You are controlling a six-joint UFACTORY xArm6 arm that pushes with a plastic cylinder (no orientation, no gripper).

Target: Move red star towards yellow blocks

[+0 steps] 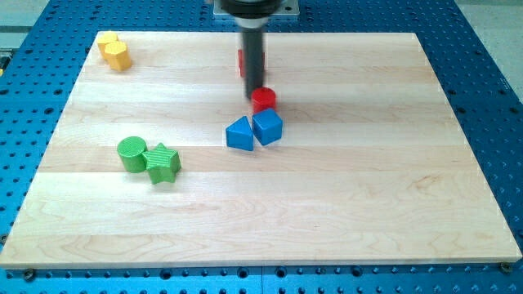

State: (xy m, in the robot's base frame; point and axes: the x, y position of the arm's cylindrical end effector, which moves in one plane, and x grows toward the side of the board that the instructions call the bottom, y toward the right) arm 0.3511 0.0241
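Observation:
A red block (242,63) sits near the view's top centre, mostly hidden behind my rod, so I cannot make out its shape. My tip (254,97) is just below it and touches the left side of a red cylinder (264,100). Two yellow blocks (115,51) lie together at the board's top left corner, far to the left of my tip.
A blue triangle (239,134) and a blue cube (268,126) lie side by side just below the red cylinder. A green cylinder (131,153) and a green star (163,163) touch at the view's left. The wooden board (368,204) lies on a blue perforated table.

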